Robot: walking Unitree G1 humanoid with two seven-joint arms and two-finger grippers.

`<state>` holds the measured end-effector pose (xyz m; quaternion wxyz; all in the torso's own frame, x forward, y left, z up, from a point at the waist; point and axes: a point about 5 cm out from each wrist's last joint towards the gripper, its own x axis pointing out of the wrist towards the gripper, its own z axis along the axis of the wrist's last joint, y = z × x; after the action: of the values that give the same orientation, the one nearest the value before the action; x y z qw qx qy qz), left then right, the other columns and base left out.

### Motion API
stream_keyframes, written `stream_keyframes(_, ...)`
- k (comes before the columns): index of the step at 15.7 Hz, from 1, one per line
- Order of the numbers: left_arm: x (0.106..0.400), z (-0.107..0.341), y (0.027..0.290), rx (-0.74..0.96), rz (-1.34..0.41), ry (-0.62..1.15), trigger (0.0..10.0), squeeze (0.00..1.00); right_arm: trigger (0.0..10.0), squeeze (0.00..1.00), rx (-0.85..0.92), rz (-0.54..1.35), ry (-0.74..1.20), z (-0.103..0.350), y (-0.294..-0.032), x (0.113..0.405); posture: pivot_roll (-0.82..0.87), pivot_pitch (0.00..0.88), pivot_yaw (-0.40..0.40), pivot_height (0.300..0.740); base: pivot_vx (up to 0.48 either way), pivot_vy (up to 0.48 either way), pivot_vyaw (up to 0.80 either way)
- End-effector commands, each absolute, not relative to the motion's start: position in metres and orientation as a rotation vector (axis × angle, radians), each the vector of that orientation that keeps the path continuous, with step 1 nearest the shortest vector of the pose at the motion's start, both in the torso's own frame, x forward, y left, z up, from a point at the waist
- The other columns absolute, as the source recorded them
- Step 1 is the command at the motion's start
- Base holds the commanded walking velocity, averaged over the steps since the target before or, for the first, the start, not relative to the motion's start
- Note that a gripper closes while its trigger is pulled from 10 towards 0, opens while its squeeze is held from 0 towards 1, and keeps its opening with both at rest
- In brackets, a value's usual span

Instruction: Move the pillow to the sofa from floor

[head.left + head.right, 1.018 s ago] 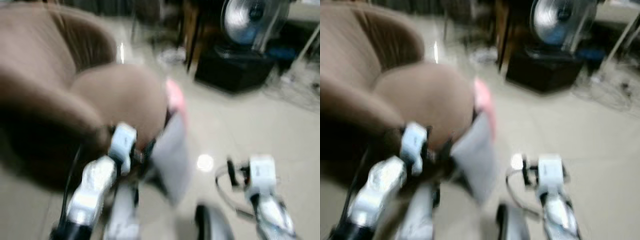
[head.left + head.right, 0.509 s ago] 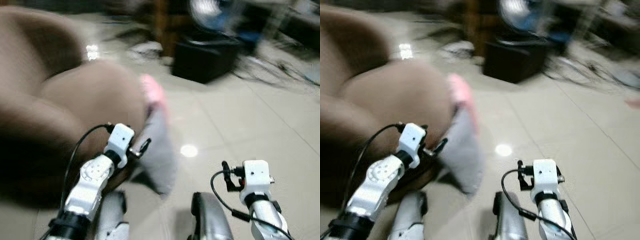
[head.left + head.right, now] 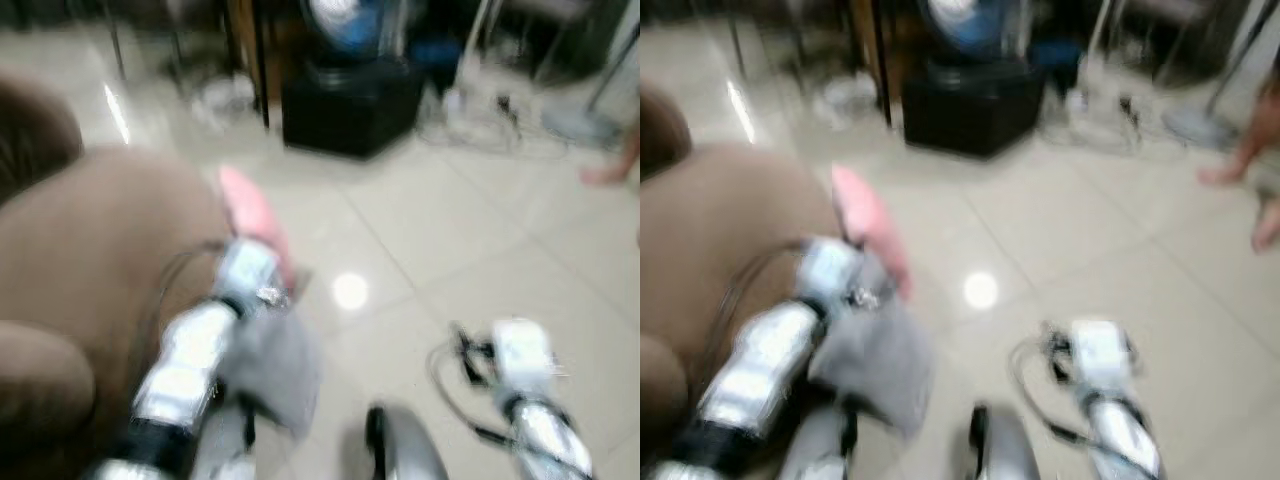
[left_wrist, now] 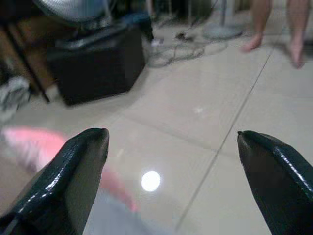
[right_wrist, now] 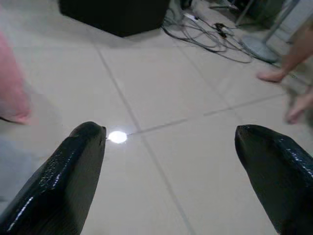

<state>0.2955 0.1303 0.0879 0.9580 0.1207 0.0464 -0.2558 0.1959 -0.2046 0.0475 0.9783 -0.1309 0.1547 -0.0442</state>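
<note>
Both arms reach forward with each gripper spread wide and holding nothing, left gripper [image 4: 171, 161] beside the pillow [image 3: 250, 215] at the sofa's [image 3: 90, 260] 3 o'clock edge, right gripper [image 5: 168, 156] over floor [image 5: 161, 88].

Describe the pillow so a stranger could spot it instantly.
Find the big brown sofa on the robot's left. At its front edge, on the tiled floor, leans the pillow, just ahead of the left arm. It is pink above and grey below, unlike anything nearby.
</note>
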Motion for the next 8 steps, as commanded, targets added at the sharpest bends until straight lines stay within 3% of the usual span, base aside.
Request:
stream_keyframes(1, 0.295, 0.084, 0.154, 0.294, -0.446, 0.133, 10.0, 0.0, 10.0, 0.0, -0.279, -0.03, 0.276, 0.053, -0.192, 0.202, 0.05, 0.043, -0.047, 0.565, 0.0, 0.0, 0.0)
stream_keyframes(5, 0.296, 0.072, 0.169, 0.363, -0.431, 0.204, 10.0, 0.0, 10.0, 0.0, -0.278, 0.037, 0.297, 0.049, -0.184, 0.202, 0.05, 0.048, -0.052, 0.565, 0.0, 0.0, 0.71)
stream_keyframes(8, 0.291, 0.047, 0.161, 0.34, -0.529, 0.331, 10.0, 0.0, 10.0, 0.0, -0.284, 0.055, 0.341, 0.043, -0.184, 0.201, 0.05, 0.049, -0.052, 0.565, 0.0, 0.0, 0.0)
